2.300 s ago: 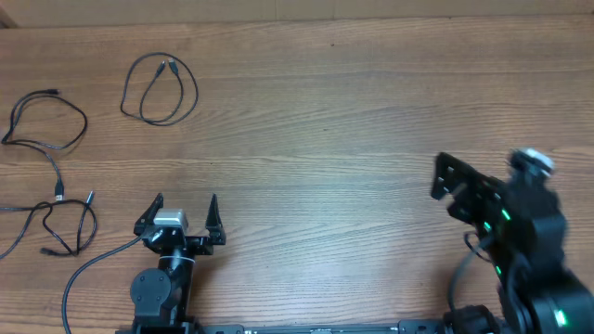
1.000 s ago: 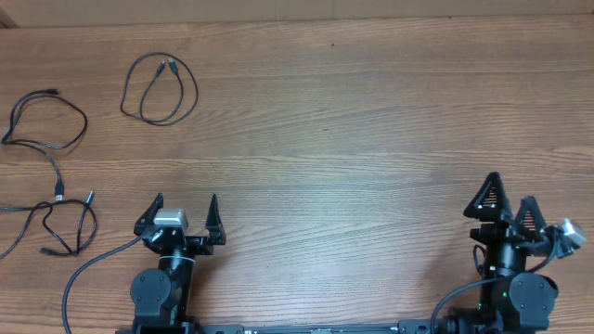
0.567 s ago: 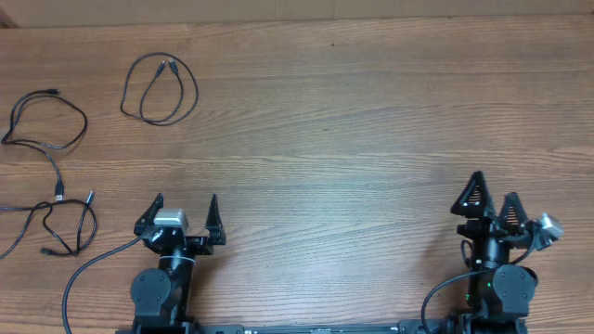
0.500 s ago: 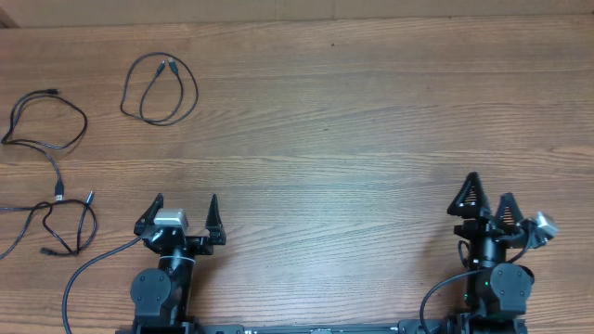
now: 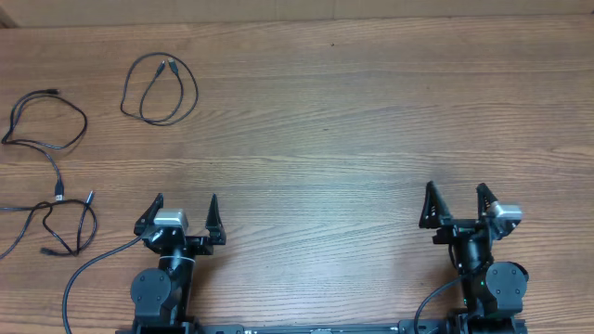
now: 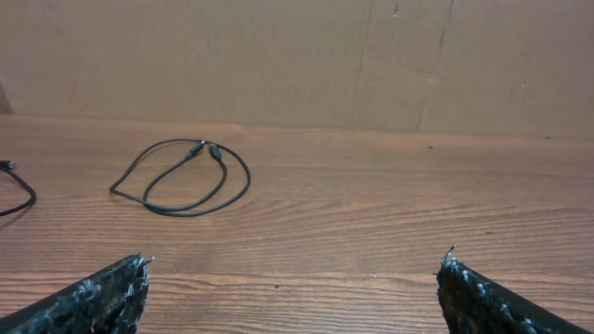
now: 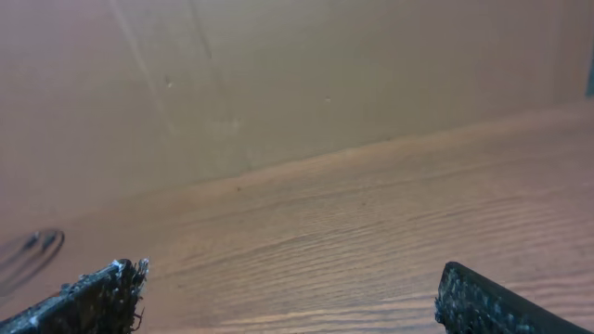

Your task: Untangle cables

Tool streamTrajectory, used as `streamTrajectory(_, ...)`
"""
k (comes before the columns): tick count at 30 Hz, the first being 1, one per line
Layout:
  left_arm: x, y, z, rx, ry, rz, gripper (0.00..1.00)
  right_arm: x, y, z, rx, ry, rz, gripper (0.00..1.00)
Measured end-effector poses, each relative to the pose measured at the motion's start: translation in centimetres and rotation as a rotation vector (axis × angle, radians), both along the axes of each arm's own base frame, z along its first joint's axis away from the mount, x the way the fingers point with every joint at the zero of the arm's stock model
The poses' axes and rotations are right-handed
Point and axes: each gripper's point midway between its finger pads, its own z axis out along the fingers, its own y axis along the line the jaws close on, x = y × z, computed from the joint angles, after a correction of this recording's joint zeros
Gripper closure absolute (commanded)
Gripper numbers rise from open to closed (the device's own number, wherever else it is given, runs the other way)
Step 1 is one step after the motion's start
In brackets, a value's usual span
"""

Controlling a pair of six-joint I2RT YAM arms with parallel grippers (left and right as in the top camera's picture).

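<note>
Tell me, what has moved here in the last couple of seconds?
The right arm drew back from its raised reach at the right side, turned and shifted left, and now faces forward, its jaws open and empty. The left arm and the three cables stayed put.

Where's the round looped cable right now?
Overhead view, far left of the table: the looped cable lies ahead of the left hand, with the other cables further left, apart from it.
</note>
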Motion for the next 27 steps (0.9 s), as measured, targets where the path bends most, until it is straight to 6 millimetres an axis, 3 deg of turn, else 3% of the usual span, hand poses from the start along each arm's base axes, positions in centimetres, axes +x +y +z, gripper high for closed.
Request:
streamTrajectory(12,0.0,0.0,0.0,0.0,0.0,0.0,0.0,-0.1,1.5,0.0,-0.188,-0.019,0.074,0.0)
streamTrajectory(27,0.0,0.0,0.0,0.0,0.0,0.0,0.01,-0.1,1.5,0.0,-0.22,-0.022,0.072,0.0)
